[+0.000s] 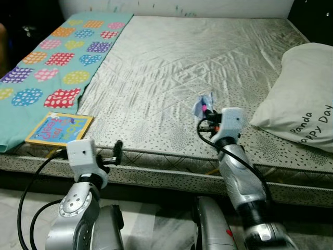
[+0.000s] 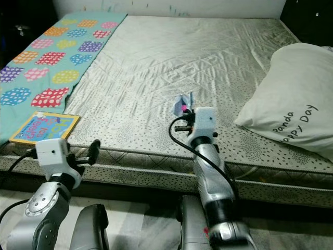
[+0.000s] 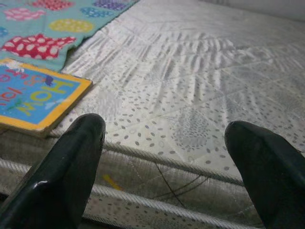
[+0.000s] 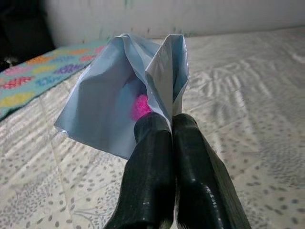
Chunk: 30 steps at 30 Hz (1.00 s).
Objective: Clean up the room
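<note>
Currently a crumpled pale-blue wrapper point(image 4: 125, 90) with a pink spot sits pinched between the pressed-together fingers of the right gripper point(image 1: 206, 111), held just above the bare mattress point(image 1: 171, 67) near its front edge. Left gripper point(image 3: 167, 157) hovers at the mattress edge, fingers spread wide, gripping nothing. Just beside it lies a yellow-bordered book point(image 1: 60, 129) on the patterned teal blanket point(image 1: 47, 67). White pillow point(image 1: 302, 99) rests on the mattress at right.
</note>
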{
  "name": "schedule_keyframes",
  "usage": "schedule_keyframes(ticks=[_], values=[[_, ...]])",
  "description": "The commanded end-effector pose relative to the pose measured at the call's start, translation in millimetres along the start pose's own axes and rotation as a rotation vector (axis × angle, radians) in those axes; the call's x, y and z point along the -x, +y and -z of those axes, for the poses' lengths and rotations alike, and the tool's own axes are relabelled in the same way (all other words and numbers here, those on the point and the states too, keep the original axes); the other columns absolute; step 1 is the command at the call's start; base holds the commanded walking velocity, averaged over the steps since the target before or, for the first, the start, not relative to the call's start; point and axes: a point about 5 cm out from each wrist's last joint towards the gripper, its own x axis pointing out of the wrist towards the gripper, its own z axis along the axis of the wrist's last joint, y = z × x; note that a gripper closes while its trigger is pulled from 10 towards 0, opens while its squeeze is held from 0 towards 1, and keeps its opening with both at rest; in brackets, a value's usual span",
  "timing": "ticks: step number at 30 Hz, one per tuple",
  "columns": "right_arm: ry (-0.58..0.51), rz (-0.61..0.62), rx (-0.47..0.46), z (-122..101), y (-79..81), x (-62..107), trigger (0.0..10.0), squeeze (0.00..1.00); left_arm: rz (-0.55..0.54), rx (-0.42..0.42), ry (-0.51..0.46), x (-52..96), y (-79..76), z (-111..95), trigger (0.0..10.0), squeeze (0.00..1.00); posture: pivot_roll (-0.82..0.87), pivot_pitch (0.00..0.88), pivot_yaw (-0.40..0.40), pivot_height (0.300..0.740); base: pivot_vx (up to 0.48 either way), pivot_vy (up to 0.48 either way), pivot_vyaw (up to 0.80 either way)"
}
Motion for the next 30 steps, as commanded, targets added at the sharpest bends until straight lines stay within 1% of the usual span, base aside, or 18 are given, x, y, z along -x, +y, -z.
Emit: schedule_keyframes(ticks=[1, 2, 6, 7, 10, 11, 14, 19, 20, 23, 26, 28, 30], values=[[-0.030, -0.026, -0.023, -13, 2.6, 3.5, 10.0, 0.00, 0.007, -0.008, -0.023, -2.9, 2.5, -3, 10.0, 0.00, -0.16, 0.000, 0.027, 0.531, 0.000, 0.000, 0.00], [-0.030, -0.026, -0.023, -13, 2.6, 3.5, 10.0, 0.00, 0.007, -0.008, -0.023, -2.9, 2.5, -3, 10.0, 0.00, -0.16, 0.000, 0.027, 0.531, 0.000, 0.000, 0.00], [-0.055, -0.047, -0.064, -25, 5.0, 10.1, 10.0, 0.00, 0.029, -0.010, -0.038, -7.7, 1.5, -2, 10.0, 0.00, -0.18, 0.000, 0.031, 0.531, 0.000, 0.000, 0.00], [-0.060, -0.049, -0.074, -29, 5.4, 9.9, 10.0, 0.00, 0.038, -0.009, -0.040, -9.7, -1.2, -1, 10.0, 0.00, -0.17, 0.000, 0.041, 0.541, 0.000, 0.000, 0.00], [-0.061, -0.044, -0.077, -31, 5.6, 8.9, 10.0, 0.00, 0.052, -0.010, -0.040, -11.0, -3.3, -1, 10.0, 0.00, -0.18, 0.000, 0.047, 0.550, 0.000, 0.000, 0.00], [-0.064, -0.035, -0.079, -32, 5.6, 7.6, 10.0, 0.00, 0.072, -0.014, -0.039, -11.7, -6.2, -1, 10.0, 0.00, -0.18, 0.000, 0.048, 0.560, 0.000, 0.000, 0.00], [-0.060, -0.028, -0.084, -33, 6.0, 7.7, 10.0, 0.00, 0.083, -0.020, -0.041, -12.0, -7.2, 0, 10.0, 0.00, -0.18, 0.000, 0.048, 0.574, 0.000, 0.000, 0.00], [-0.039, -0.036, -0.083, -33, 8.2, 7.6, 10.0, 0.00, 0.081, -0.015, -0.047, -13.3, -7.3, 1, 10.0, 0.00, -0.16, 0.000, 0.024, 0.603, 0.000, 0.000, 0.00], [-0.039, -0.036, -0.083, -33, 8.2, 7.6, 10.0, 0.00, 0.081, -0.015, -0.047, -13.3, -7.3, 1, 10.0, 0.00, -0.16, 0.000, 0.024, 0.603, 0.000, 0.000, 0.00], [-0.025, -0.037, -0.073, -32, 5.4, 7.2, 10.0, 0.00, 0.074, -0.010, -0.047, -12.7, -7.4, 2, 10.0, 0.00, -0.17, 0.000, 0.023, 0.628, 0.000, 0.000, 0.00], [-0.022, -0.033, -0.067, -32, 4.1, 7.2, 10.0, 0.00, 0.075, -0.009, -0.045, -12.8, -7.8, 2, 10.0, 0.00, -0.17, 0.000, 0.023, 0.638, 0.000, 0.000, 0.00], [-0.019, -0.026, -0.065, -32, 3.3, 7.5, 10.0, 0.00, 0.094, -0.013, -0.037, -13.8, -8.9, 3, 10.0, 0.00, -0.18, 0.000, 0.030, 0.658, 0.000, 0.000, 0.00], [-0.018, -0.020, -0.063, -32, 1.6, 8.0, 10.0, 0.00, 0.103, -0.016, -0.034, -14.7, -10.1, 4, 10.0, 0.00, -0.18, 0.000, 0.030, 0.668, 0.000, 0.000, 0.00]])
